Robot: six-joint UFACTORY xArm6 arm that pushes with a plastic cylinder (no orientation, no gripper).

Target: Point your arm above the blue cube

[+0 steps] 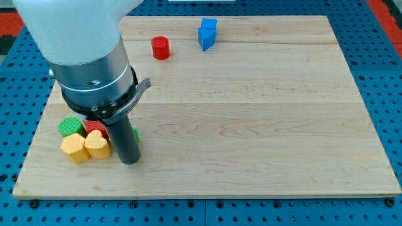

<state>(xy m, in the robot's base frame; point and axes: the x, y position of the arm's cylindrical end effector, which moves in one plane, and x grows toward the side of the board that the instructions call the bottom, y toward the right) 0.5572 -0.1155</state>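
Note:
The blue cube (208, 26) stands near the view's top, touching another blue block (205, 39) just below it. My tip (130, 161) rests on the board at the view's lower left, far from the blue cube. It sits right beside a cluster: a yellow heart-shaped block (97, 144), a yellow block (74, 147), a green block (70, 126) and a red block (94, 127). A bit of another green block (135, 134) shows behind the rod.
A red cylinder (161, 48) stands left of the blue blocks near the view's top. The wooden board (264, 113) lies on a blue perforated table (383, 81). The arm's large grey body covers the view's upper left.

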